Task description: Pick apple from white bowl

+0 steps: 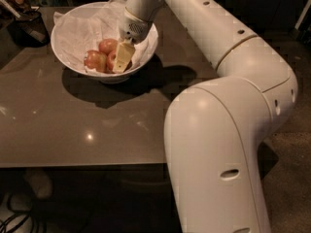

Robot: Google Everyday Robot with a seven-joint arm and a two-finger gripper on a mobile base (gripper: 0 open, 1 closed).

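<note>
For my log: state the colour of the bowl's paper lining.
The paper is white, best seen in the camera view; the gripper sits inside the white bowl.
</note>
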